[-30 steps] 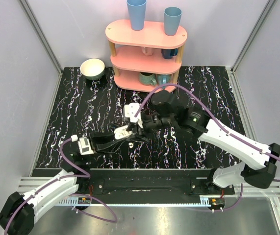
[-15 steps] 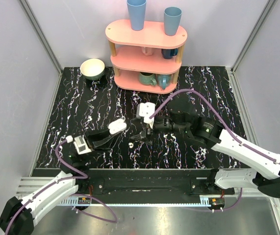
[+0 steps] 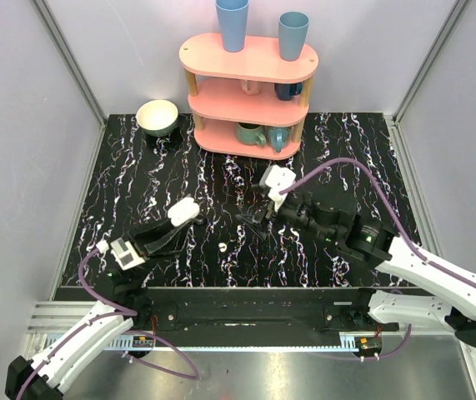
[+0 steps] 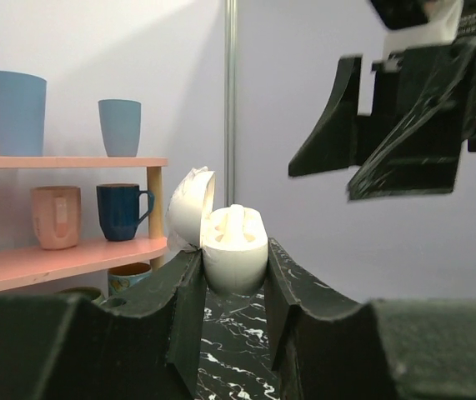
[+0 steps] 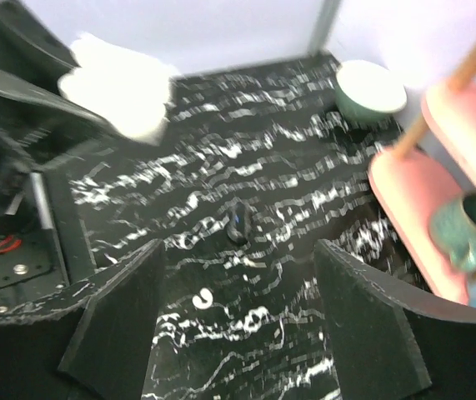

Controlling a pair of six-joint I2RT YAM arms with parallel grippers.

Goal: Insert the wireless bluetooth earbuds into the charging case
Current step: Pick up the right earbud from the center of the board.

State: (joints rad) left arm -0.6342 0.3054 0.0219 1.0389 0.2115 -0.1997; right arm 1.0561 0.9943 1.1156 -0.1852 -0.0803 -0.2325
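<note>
Charging case (image 4: 233, 250): white, lid open, clamped in the closed left tool (image 3: 177, 222). Right tool (image 5: 238, 254): jaws apart, empty. Earbud (image 3: 222, 247): white, loose on table (image 3: 137, 167).

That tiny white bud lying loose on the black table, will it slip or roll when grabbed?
Probably very light: the earbud is tiny beside the right gripper. Its rounded white shape could slip or skitter on the smooth table if pinched off-centre. It looks like hard plastic, so likely stiff.
</note>
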